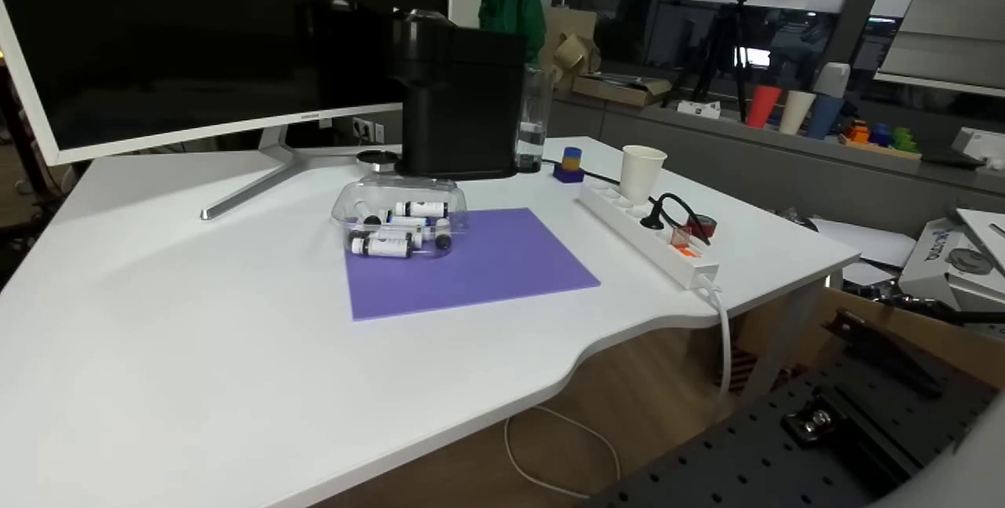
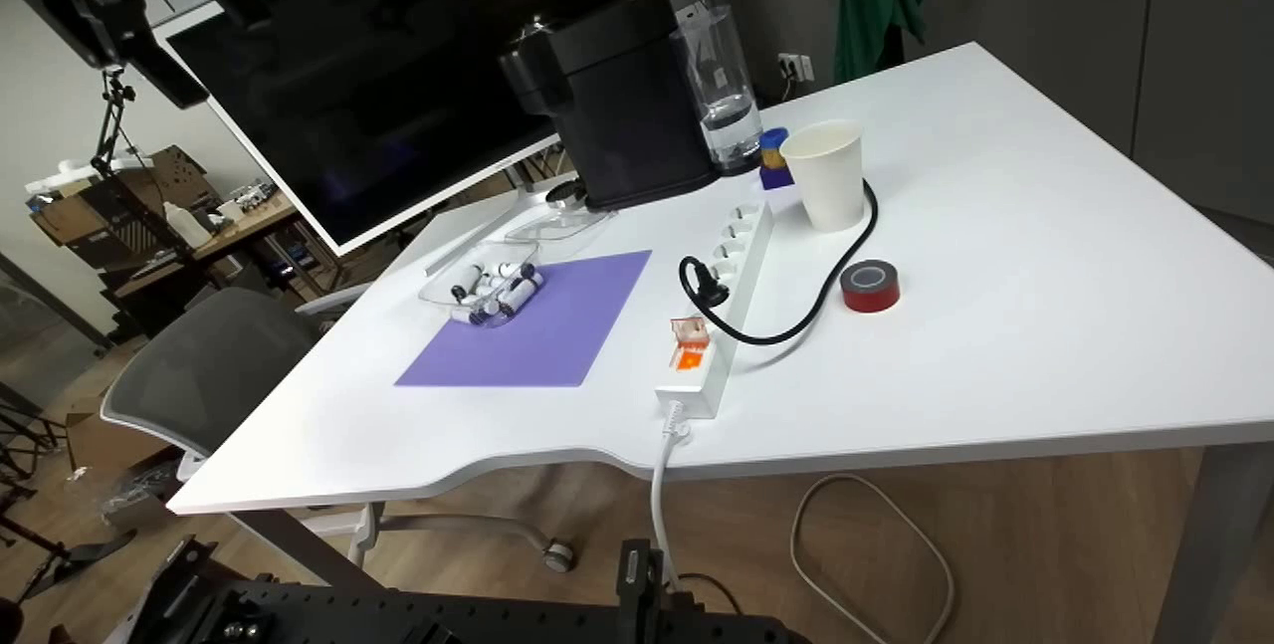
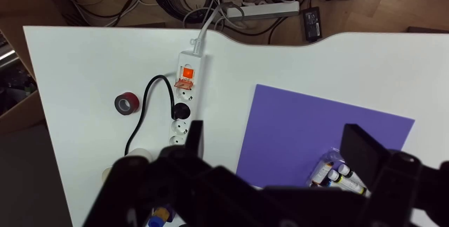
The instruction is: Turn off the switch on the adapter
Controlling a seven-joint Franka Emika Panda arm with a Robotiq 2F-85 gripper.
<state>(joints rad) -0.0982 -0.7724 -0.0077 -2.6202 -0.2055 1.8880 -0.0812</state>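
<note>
The adapter, a long white power strip, lies on the table in both exterior views (image 1: 671, 261) (image 2: 744, 276) and at left in the wrist view (image 3: 197, 83). Its small red-orange switch (image 1: 688, 251) (image 2: 689, 360) is at the cable end and looks lit in the wrist view (image 3: 188, 73). A clear orange flap (image 3: 184, 84) (image 2: 689, 330) stands raised beside the switch. A black plug (image 3: 182, 111) sits in a socket. My gripper (image 2: 221, 52) is open and empty, high above the table. Its fingers spread wide in the wrist view (image 3: 273, 128), apart from the strip.
A white paper cup (image 2: 828, 171) stands by the strip's far end. A red tape roll (image 2: 870, 286) and black cord (image 2: 836, 276) lie beside it. A purple mat (image 1: 487, 264) bears a clear box of small bottles (image 1: 385, 245). A black coffee machine (image 1: 463, 100) and monitor (image 1: 196, 37) stand behind.
</note>
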